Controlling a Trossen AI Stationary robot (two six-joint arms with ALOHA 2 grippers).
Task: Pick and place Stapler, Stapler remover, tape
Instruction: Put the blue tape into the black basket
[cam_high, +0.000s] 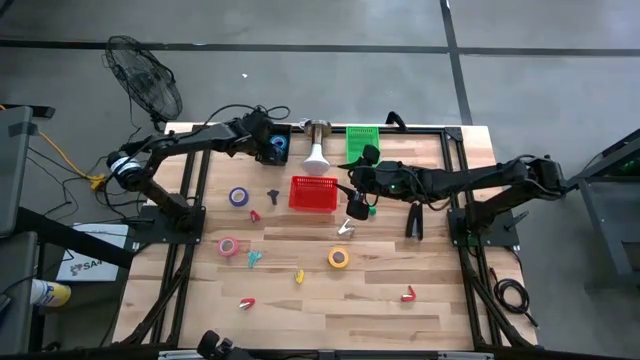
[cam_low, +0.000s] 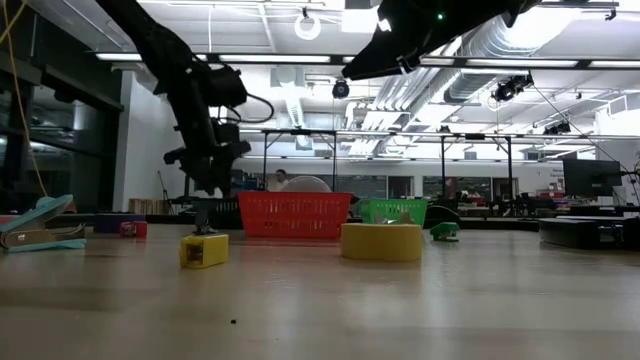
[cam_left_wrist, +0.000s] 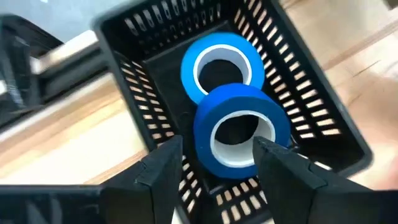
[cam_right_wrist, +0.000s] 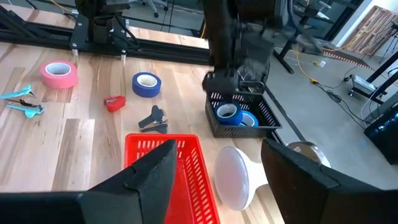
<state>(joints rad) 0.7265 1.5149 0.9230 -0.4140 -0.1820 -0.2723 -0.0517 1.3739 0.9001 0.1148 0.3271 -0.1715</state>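
My left gripper (cam_left_wrist: 217, 165) hangs open above a black slotted basket (cam_left_wrist: 314, 93) near the table's far edge. Two blue tape rolls lie inside it; the nearer roll (cam_left_wrist: 242, 127) leans on the farther one (cam_left_wrist: 221, 59). My fingers stand either side of the nearer roll, above it. My right gripper (cam_right_wrist: 214, 171) is open and empty, over the right end of the red basket (cam_high: 313, 193). On the table lie a blue-purple roll (cam_high: 238, 196), a pink roll (cam_high: 229, 246) and a yellow roll (cam_high: 339, 258). A black stapler (cam_high: 413, 222) lies to the right.
Small claw-like staple removers lie scattered: black (cam_high: 272, 194), red (cam_high: 254, 215), teal (cam_high: 254, 258), yellow (cam_high: 298, 276), red (cam_high: 246, 302), red (cam_high: 408, 294). A green basket (cam_high: 362, 140) and a white funnel-shaped object (cam_high: 316, 155) stand by the far edge. The near half of the table holds little.
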